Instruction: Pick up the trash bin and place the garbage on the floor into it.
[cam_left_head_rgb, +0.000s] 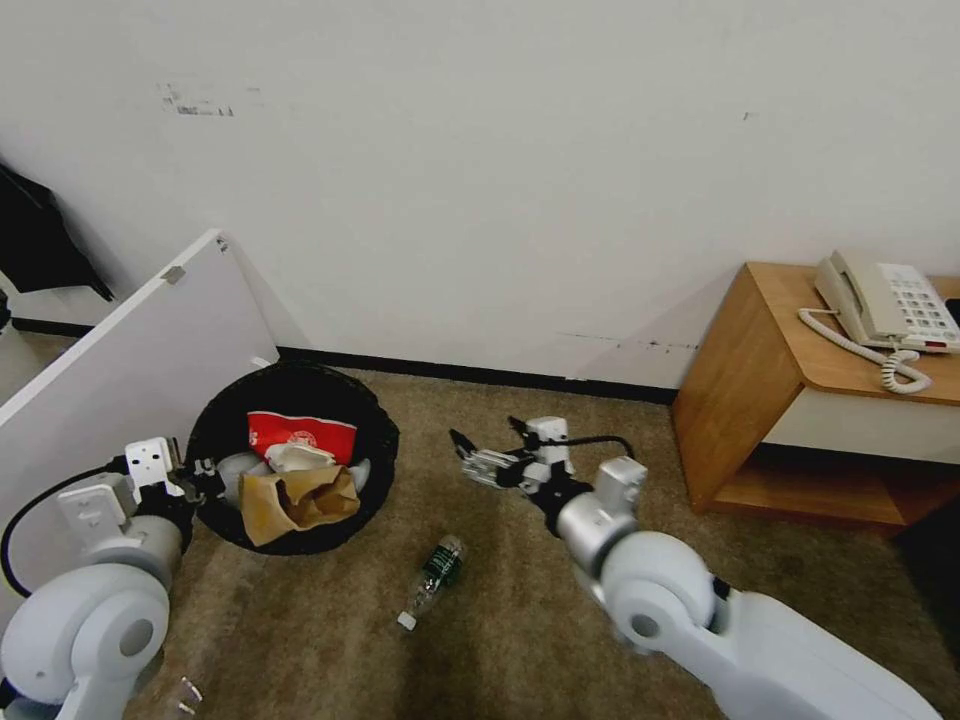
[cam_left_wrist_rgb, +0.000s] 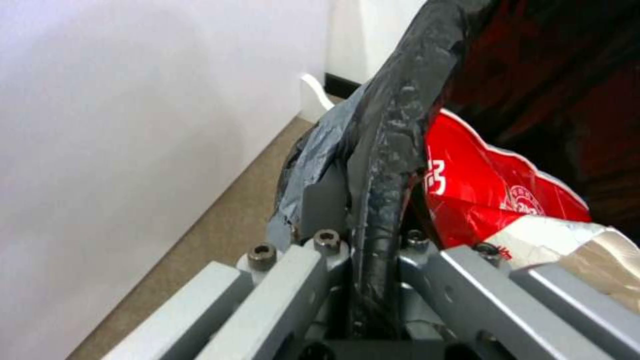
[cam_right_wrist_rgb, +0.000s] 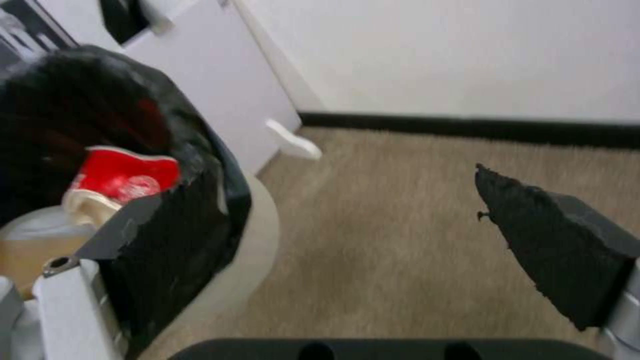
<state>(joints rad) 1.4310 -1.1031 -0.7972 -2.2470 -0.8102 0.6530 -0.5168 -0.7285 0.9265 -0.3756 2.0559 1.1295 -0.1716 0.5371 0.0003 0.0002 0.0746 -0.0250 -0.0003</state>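
Observation:
The trash bin (cam_left_head_rgb: 378, 432), round with a black bag over its rim, stands on the floor (cam_left_head_rgb: 520, 620) near the wall. Inside lie a red-and-white wrapper (cam_left_head_rgb: 300, 432), crumpled white tissue (cam_left_head_rgb: 298, 458) and a brown paper bag (cam_left_head_rgb: 300, 498). My left gripper (cam_left_head_rgb: 205, 480) is shut on the bin's near-left rim; the left wrist view shows the black rim (cam_left_wrist_rgb: 383, 165) pinched between the fingers beside the red wrapper (cam_left_wrist_rgb: 493, 192). My right gripper (cam_left_head_rgb: 492, 440) hangs open just right of the bin, its pads (cam_right_wrist_rgb: 560, 255) wide apart over carpet. A small green-labelled bottle (cam_left_head_rgb: 436, 572) lies on the carpet in front.
A white panel (cam_left_head_rgb: 130, 350) leans close behind the bin on the left. A wooden side table (cam_left_head_rgb: 760, 390) with a white phone (cam_left_head_rgb: 885, 305) stands at the right against the wall. A small clear object (cam_left_head_rgb: 186, 692) lies by my left arm.

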